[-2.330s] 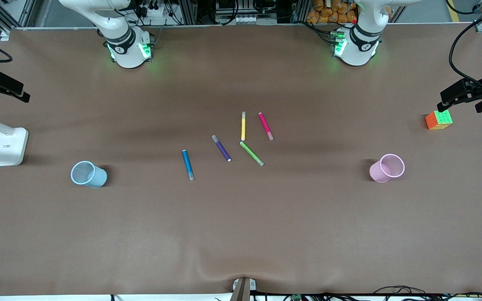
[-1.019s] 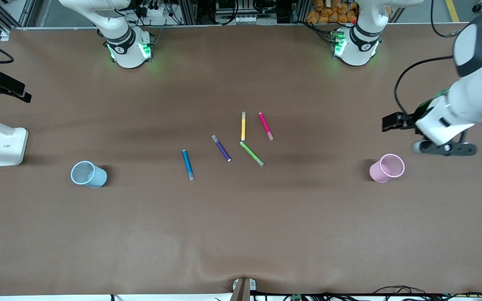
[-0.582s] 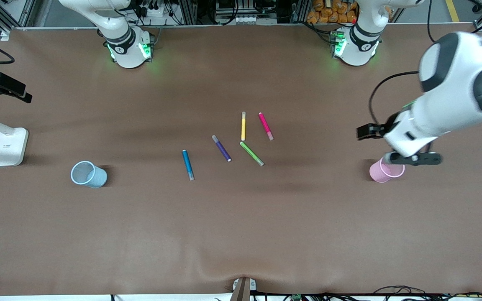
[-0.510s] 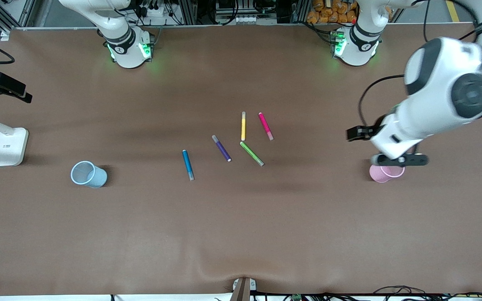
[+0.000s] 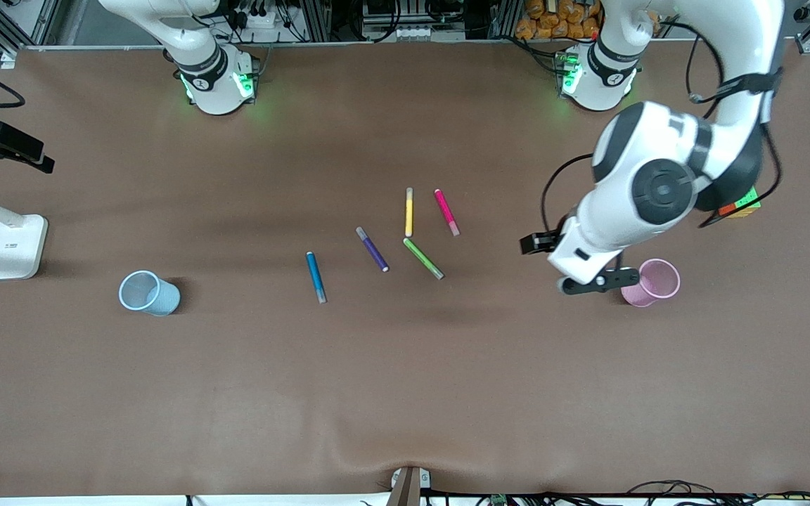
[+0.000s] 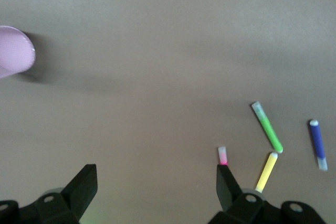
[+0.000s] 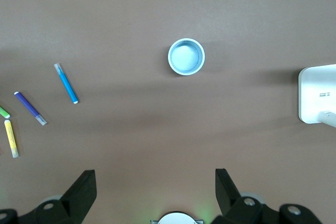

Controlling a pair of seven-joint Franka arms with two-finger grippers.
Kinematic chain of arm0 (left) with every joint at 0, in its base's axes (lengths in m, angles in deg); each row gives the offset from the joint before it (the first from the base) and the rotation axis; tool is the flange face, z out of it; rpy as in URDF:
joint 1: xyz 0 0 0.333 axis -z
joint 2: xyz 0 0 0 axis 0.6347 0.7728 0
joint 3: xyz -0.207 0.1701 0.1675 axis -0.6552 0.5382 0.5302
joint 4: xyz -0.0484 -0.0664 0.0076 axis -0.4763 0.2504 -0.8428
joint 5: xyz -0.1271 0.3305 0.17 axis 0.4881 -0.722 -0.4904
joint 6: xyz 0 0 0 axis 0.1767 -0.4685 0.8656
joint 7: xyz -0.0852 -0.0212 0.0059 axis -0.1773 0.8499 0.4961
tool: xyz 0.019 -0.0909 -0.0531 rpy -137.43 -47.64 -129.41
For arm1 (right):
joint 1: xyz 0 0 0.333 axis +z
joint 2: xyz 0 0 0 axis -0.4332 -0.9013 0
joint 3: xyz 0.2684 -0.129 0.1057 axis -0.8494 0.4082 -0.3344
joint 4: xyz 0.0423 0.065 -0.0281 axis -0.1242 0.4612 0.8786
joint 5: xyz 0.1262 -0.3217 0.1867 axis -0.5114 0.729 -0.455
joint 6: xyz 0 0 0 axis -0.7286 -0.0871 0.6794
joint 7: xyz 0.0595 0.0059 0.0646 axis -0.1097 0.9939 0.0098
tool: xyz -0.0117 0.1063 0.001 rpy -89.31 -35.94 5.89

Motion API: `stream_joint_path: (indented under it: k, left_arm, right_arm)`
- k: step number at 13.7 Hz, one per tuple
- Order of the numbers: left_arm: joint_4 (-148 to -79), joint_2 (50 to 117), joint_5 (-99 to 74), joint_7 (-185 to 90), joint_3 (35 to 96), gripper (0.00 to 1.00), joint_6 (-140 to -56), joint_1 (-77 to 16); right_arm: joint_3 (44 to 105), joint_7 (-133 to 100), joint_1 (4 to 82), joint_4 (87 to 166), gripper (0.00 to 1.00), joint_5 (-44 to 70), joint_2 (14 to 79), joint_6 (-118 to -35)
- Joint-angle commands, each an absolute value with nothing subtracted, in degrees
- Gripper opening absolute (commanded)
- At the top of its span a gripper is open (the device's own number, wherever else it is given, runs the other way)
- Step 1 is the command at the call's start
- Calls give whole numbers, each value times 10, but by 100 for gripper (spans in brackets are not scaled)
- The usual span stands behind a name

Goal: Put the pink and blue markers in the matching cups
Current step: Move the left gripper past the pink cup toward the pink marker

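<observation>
The pink marker [image 5: 446, 211] and the blue marker [image 5: 316, 277] lie flat at mid-table among other pens. The pale blue cup [image 5: 148, 292] stands toward the right arm's end, the pale pink cup [image 5: 651, 282] toward the left arm's end. My left gripper [image 5: 598, 282] is open and empty over bare table beside the pink cup, on the markers' side. Its wrist view shows the gripper [image 6: 156, 187], the pink cup [image 6: 13, 51] and the pink marker's pale cap [image 6: 222, 155]. My right gripper [image 7: 156, 190] is open and empty, high over the table, with the blue cup [image 7: 186, 56] and blue marker [image 7: 66, 83] below.
A purple pen [image 5: 373, 249], a yellow pen [image 5: 409, 211] and a lime-green pen [image 5: 423, 258] lie beside the pink marker. A white lamp base [image 5: 16, 246] stands at the right arm's end. A colour cube [image 5: 746, 204] is partly hidden by the left arm.
My left arm has swung in from the left arm's end of the table, passed over the pink cup and now hangs beside it toward the markers. Nothing on the table moved.
</observation>
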State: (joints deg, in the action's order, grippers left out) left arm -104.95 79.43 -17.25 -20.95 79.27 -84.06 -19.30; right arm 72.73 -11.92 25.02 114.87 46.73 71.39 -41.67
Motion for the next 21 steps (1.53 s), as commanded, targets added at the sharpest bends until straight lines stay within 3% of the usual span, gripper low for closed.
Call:
stream_joint_path:
  k: [1,9,13,18,21]
  left_arm:
    - [-1056,821,-166,-139,796,100,-872,-154]
    - [-1137,874,-174,31,798,100,-1006,-56]
    - [-1155,882,-174,38,797,100,-1017,-50]
    - [-1158,921,-173,102,797,93,-1067,-19]
    - [-1158,943,-174,117,797,82,-1086,-11]
  right_arm:
    - [722,-122,242,1151,100,459,716,-415]
    - [722,-122,242,1151,100,459,716,-414]
    - [722,-122,241,1151,100,459,716,-415]
    - [722,-122,242,1151,100,459,716,-415]
    - [722,-122,242,1151,100,459,716,-416]
